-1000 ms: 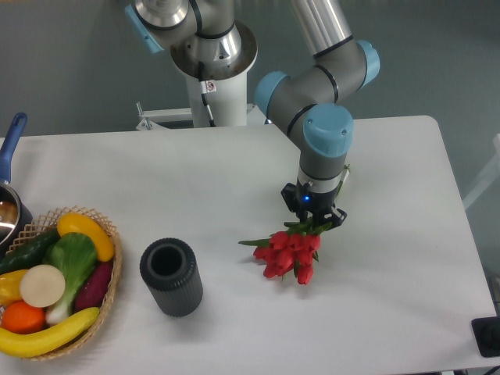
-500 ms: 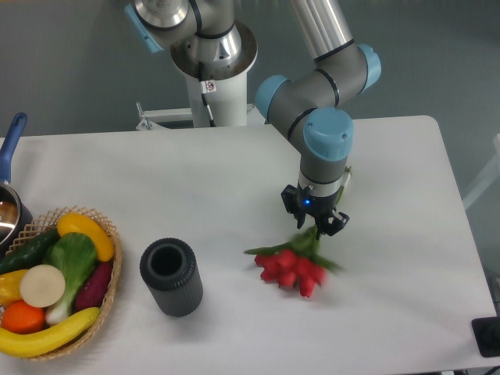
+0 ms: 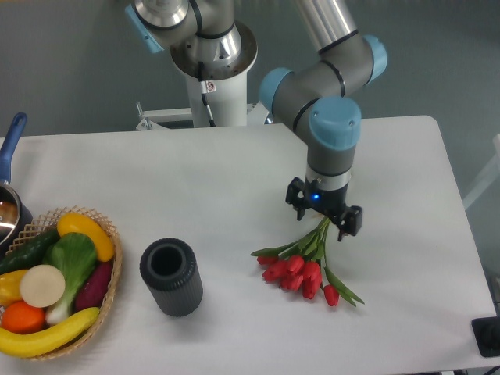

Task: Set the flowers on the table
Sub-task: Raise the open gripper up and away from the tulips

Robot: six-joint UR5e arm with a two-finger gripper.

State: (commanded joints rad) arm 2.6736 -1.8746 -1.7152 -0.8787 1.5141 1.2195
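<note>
The flowers (image 3: 303, 268), a bunch of red tulips with green stems and leaves, lie flat on the white table (image 3: 195, 187) right of centre, blooms toward the front, stems pointing back toward the gripper. My gripper (image 3: 323, 216) hangs above the stems with its fingers spread apart. The stems lie below the fingers and nothing is clamped; the flowers rest on the table.
A dark ribbed cylindrical vase (image 3: 171, 276) stands upright left of the flowers. A wicker basket of vegetables (image 3: 55, 281) sits at the front left. A pot with a blue handle (image 3: 9, 176) is at the left edge. A black object (image 3: 488, 336) is at the front right corner.
The gripper has opened and let go of the flowers. The bunch has dropped and spread flat on the table. The gripper has shifted slightly right and up.
</note>
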